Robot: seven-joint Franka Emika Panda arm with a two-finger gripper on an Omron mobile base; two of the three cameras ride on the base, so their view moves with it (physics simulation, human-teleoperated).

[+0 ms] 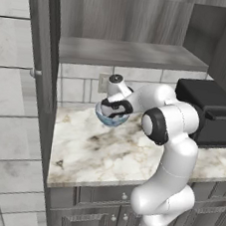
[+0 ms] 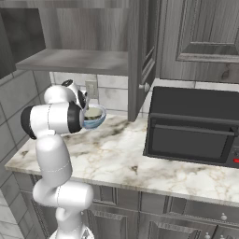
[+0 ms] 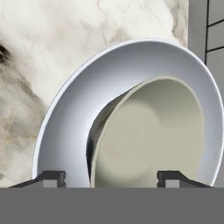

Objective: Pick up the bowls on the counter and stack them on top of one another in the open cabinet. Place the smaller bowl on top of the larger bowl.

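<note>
I see the smaller bowl [image 3: 153,140] nested inside the larger bowl [image 3: 70,122], both above the marble bench [image 1: 95,148] near the back wall, below the open cabinet [image 1: 127,51] shelf. My claw [image 3: 111,177] straddles the smaller bowl's rim; whether it grips, I cannot tell.

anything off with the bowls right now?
Yes. The smaller bowl already sits inside the larger bowl, tilted against one side rather than nested flat. The pair is beside the end effector above the counter, not on the open cabinet shelf.
</note>
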